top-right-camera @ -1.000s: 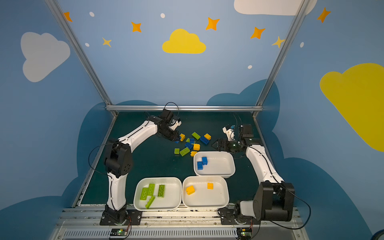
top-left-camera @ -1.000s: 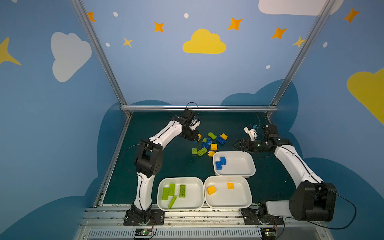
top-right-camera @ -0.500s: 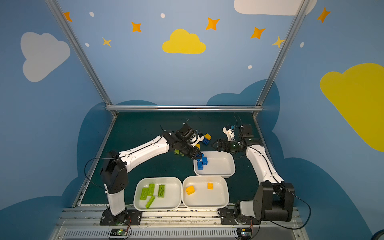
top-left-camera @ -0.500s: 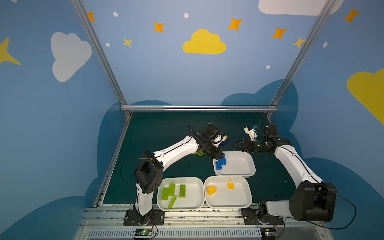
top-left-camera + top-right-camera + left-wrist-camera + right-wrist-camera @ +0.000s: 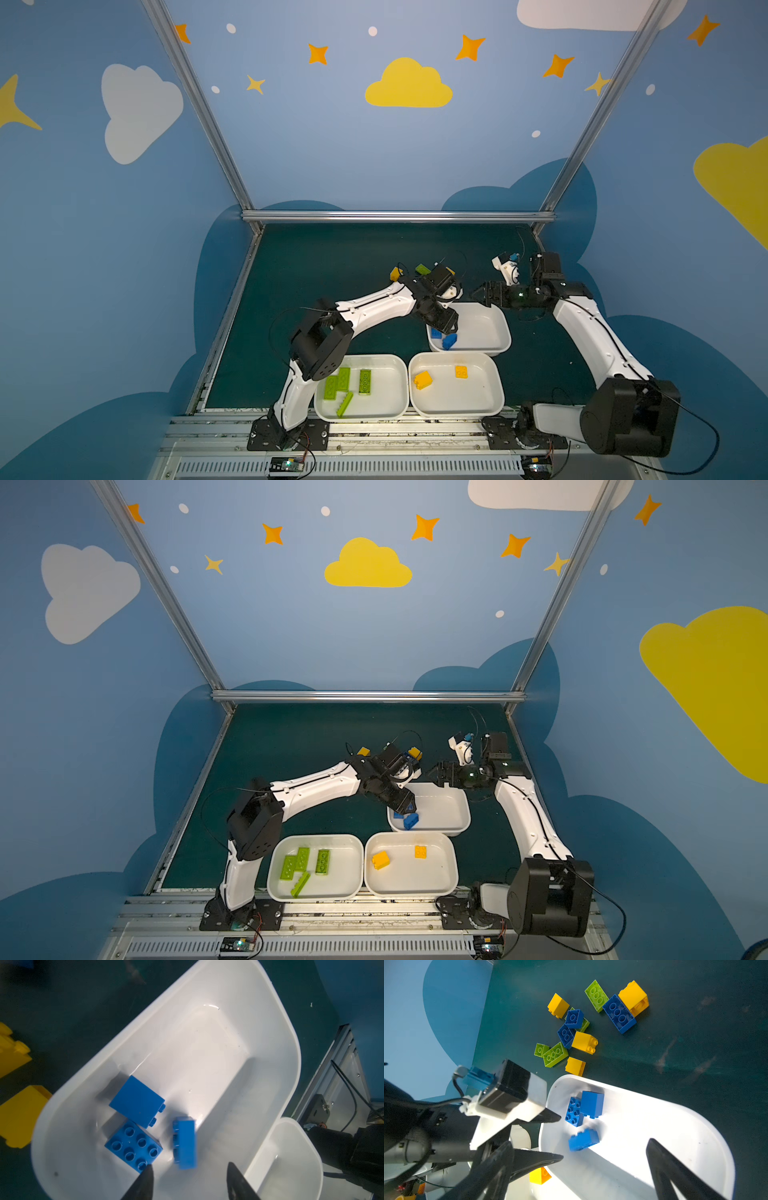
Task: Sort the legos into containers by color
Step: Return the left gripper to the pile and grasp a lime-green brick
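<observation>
three white trays lie on the dark green mat (image 5: 324,266). near-left tray (image 5: 388,390) holds four lime-green bricks (image 5: 365,381); near-right tray (image 5: 478,395), just beside it, holds two yellow bricks (image 5: 423,380); far tray (image 5: 482,328) holds three blue bricks (image 5: 137,1103), all at the end nearer the left arm. two of the blue bricks touch each other, one studs-up, one on its side; the third blue brick (image 5: 185,1142) is still dropping just beside them, blurred in the left wrist view. left gripper (image 5: 189,1167) hangs over that end of the far tray, jaws partly apart, nothing between them; its fingertips (image 5: 146,1178) are clear of the third blue brick. right gripper (image 5: 477,292) hovers by the far rim of the far tray, jaws spread wide, holding nothing. unsorted bricks (image 5: 584,1042) lie in a loose cluster on the mat beyond the far tray: four yellow, three blue and about four lime-green, one of these partly hidden under a blue one. in both top views the left arm covers most of this cluster
</observation>
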Action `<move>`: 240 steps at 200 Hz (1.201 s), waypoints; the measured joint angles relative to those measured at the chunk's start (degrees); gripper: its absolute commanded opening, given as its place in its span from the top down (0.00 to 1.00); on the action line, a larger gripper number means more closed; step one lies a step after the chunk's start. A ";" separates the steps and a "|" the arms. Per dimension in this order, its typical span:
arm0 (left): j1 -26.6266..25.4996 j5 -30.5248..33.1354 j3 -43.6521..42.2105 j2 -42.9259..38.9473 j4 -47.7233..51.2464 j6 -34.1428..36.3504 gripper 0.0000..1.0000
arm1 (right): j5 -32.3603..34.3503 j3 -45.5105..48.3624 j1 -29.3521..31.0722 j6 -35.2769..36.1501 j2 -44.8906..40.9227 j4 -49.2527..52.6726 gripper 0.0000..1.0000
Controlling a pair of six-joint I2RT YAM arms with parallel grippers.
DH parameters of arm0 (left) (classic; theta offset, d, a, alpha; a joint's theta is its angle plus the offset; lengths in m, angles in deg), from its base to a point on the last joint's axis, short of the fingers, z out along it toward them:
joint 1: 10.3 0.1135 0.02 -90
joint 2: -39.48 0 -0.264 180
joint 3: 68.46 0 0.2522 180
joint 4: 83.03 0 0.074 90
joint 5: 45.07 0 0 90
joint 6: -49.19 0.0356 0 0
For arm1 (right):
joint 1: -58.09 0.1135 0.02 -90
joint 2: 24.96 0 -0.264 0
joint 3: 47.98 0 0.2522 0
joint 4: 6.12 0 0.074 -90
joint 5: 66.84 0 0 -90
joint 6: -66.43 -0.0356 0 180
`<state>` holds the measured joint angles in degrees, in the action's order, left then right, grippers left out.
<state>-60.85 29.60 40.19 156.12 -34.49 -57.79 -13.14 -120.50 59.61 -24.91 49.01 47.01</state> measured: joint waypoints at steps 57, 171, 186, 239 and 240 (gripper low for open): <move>9.94 1.86 0.11 -8.83 6.62 -1.49 0.32 | -1.11 0.98 0.72 0.07 0.00 -0.28 0.02; 18.23 18.80 2.08 4.33 12.35 -12.87 0.38 | -1.27 0.98 6.14 -1.70 1.88 -3.17 0.02; 18.25 19.91 2.54 5.75 12.63 -13.62 0.40 | -1.25 0.98 6.21 -1.86 2.08 -3.21 0.02; 18.29 21.31 4.02 7.23 11.43 -15.13 0.41 | -1.20 0.98 6.25 -1.90 2.49 -3.32 0.02; 18.29 21.31 4.02 7.23 11.41 -15.17 0.41 | -1.20 0.98 6.25 -1.90 2.51 -3.32 0.02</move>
<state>-42.55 50.91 44.21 163.36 -23.08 -72.95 -14.34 -119.52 65.86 -26.82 51.53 43.69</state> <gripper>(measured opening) 0.596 0.980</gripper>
